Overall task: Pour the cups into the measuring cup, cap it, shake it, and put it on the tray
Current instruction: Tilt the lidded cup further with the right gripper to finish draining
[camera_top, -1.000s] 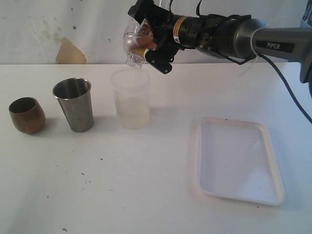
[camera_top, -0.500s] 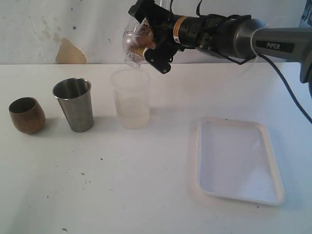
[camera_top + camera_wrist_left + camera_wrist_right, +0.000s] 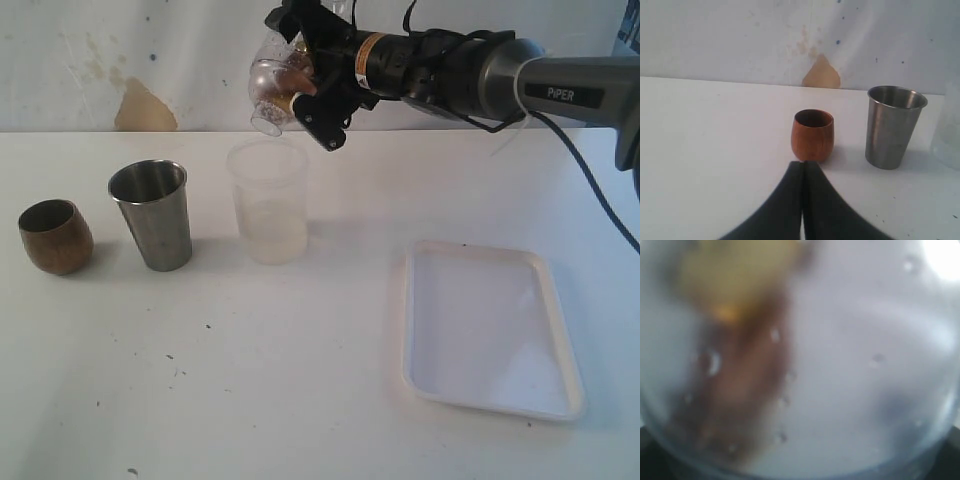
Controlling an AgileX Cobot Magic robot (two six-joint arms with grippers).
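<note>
My right gripper [image 3: 303,88] is shut on a clear rounded vessel [image 3: 270,90], held tilted with its mouth down over a frosted tapered cup [image 3: 268,200]. Brown matter shows inside the vessel, whose wall [image 3: 840,365] fills the right wrist view. No printed scale shows on it, and no scaled clear cylinder is in view. The steel tumbler [image 3: 152,214] and wooden cup [image 3: 55,236] stand upright at the left. The white tray [image 3: 490,328] lies at the right. My left gripper [image 3: 802,163] is shut on nothing, its tips well away from the wooden cup [image 3: 812,135], with the tumbler [image 3: 893,126] beside it.
The table's back edge meets a stained white wall [image 3: 140,105]. The right arm [image 3: 470,70] stretches in from the upper right, above the table. Bare tabletop [image 3: 250,380] lies in front of the cups.
The clear vessel in my right gripper has swung slightly up and to the left, its mouth rising a little above the frosted cup. Nothing else moved.
</note>
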